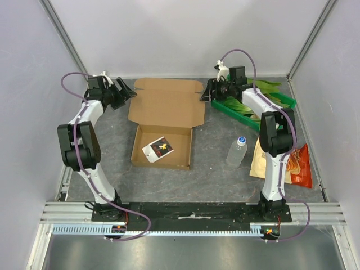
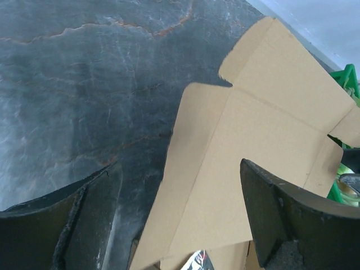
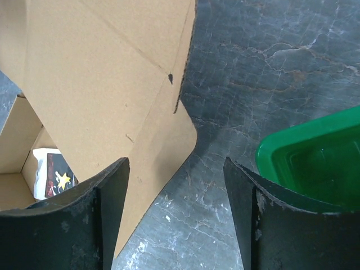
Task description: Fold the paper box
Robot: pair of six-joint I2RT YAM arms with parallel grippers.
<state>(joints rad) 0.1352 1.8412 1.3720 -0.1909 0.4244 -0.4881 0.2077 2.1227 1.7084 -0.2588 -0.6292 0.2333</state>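
Note:
The paper box (image 1: 166,121) is plain brown cardboard in the middle of the table, its tray formed at the near side and its lid (image 1: 167,103) open and raised toward the back. A small black-and-white packet (image 1: 157,149) lies inside the tray. My left gripper (image 1: 127,94) is open at the lid's left edge; the left wrist view shows the lid (image 2: 264,129) between its fingers. My right gripper (image 1: 206,93) is open at the lid's right edge; the right wrist view shows the lid's side flap (image 3: 107,84) beside its left finger.
A green tray (image 1: 281,100) with leafy greens stands at the back right, under the right arm; it also shows in the right wrist view (image 3: 315,163). A clear water bottle (image 1: 237,152) stands right of the box. A tan-and-orange snack bag (image 1: 301,166) lies at the right.

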